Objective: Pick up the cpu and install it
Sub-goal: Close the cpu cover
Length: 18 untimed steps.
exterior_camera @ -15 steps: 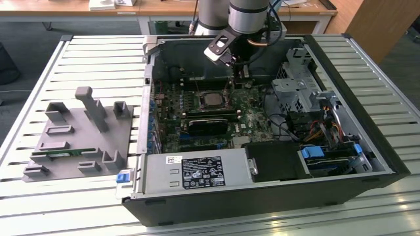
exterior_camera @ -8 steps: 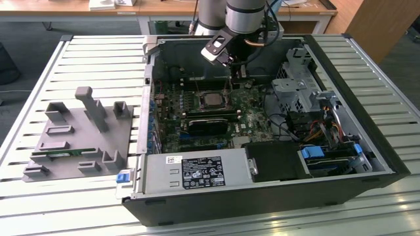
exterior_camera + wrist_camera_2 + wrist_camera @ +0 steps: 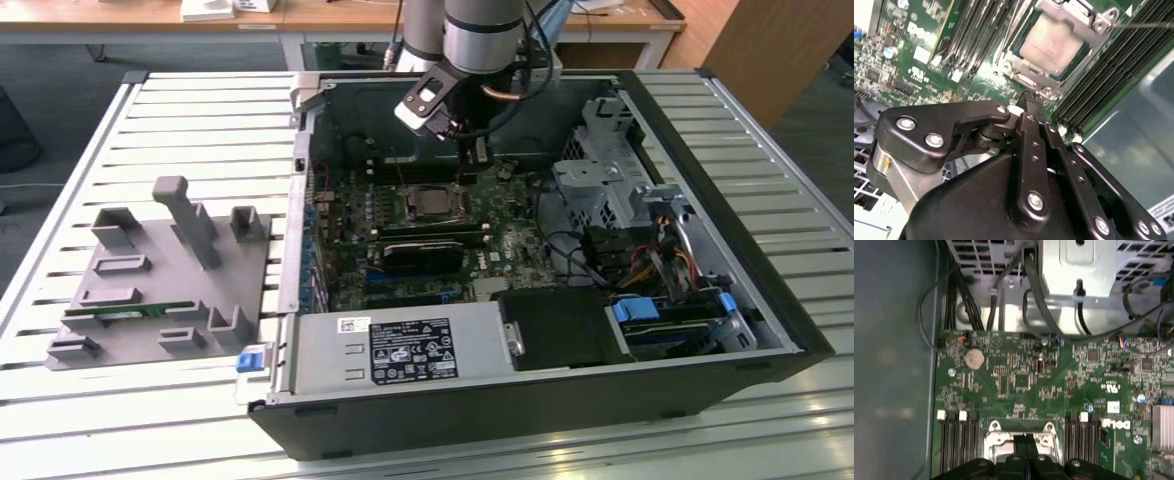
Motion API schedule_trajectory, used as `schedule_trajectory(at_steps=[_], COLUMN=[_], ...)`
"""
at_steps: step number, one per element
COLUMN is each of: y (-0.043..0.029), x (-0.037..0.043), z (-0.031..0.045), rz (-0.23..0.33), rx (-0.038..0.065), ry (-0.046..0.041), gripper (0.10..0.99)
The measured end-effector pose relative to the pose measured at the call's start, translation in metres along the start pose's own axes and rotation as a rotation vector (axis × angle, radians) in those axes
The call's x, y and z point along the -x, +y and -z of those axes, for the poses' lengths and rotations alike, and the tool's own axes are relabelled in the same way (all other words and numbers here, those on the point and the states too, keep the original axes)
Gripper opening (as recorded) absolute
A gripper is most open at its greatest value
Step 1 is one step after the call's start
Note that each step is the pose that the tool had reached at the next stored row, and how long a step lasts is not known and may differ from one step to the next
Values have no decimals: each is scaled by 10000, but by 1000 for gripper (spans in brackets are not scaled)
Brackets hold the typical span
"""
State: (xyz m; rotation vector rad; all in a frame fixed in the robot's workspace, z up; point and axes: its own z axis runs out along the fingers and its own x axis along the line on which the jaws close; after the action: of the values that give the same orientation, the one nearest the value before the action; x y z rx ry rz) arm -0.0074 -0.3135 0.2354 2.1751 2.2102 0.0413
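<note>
gripper point(image 3: 1033, 100) is hovering w/ fingers pressed together, pinching nothing, just beside the socket point(image 3: 1026, 75). cpu point(image 3: 1054, 45) is sitting in it. risk: tip dipping, scraping cpu or bending pins.

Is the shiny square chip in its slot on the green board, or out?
In. The cpu lies flat inside the metal socket frame on the green board; the tool beside it is shut and holds nothing.
</note>
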Motion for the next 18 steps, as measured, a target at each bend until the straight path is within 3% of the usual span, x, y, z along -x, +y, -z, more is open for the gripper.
schedule_trajectory(at_steps=[5,13,18], y=[-136,-153,-200], x=[-2,2,7], z=[-31,-51,-64], rz=[-2,-2,1], rx=[0,0,0], ry=[0,0,-1], gripper=[106,106,106])
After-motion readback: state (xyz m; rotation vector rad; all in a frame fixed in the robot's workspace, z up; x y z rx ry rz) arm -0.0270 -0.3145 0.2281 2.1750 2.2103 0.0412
